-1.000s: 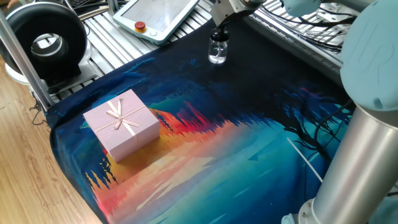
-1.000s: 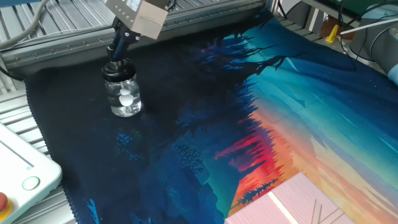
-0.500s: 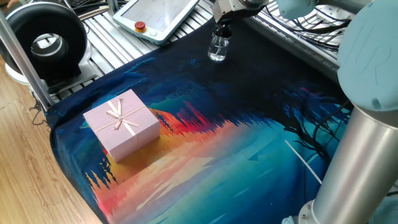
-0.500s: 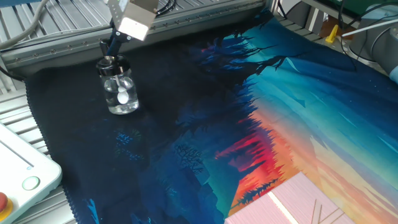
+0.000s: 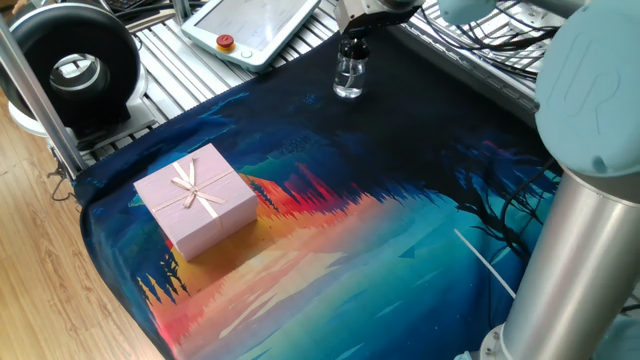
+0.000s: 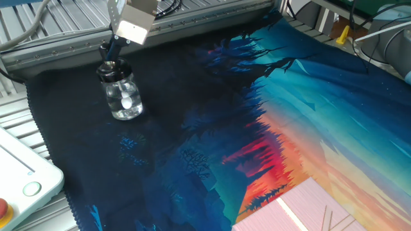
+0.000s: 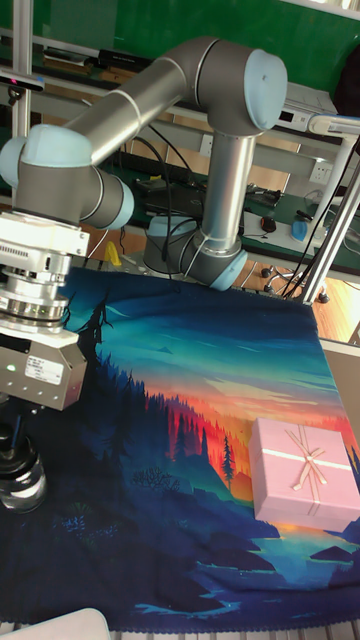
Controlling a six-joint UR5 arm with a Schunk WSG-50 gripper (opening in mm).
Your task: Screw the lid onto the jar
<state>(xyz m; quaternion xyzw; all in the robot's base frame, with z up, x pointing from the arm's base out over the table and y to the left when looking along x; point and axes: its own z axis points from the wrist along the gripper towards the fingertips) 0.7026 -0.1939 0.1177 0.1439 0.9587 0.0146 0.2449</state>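
The jar (image 6: 123, 101) is a tiny clear glass bottle with white bits inside, standing slightly tilted on the dark part of the painted cloth (image 6: 212, 128). The black lid (image 6: 110, 66) sits on its neck. My gripper (image 6: 110, 50) comes down from above and is shut on the lid's narrow bulb top. In the one fixed view the jar (image 5: 348, 79) is at the cloth's far edge under the gripper (image 5: 350, 48). In the tall view the jar (image 7: 21, 486) shows at the lower left below the gripper (image 7: 14, 436).
A pink gift box (image 5: 196, 200) with a bow stands on the cloth, far from the jar. A white teach pendant (image 5: 255, 25) lies on the slatted metal table just beyond the jar. A black round device (image 5: 70, 62) sits past the corner. Cables (image 5: 480, 35) run behind the cloth.
The gripper has shifted a little toward the cloth's edge, still on the lid, and the jar has moved and leaned with it.
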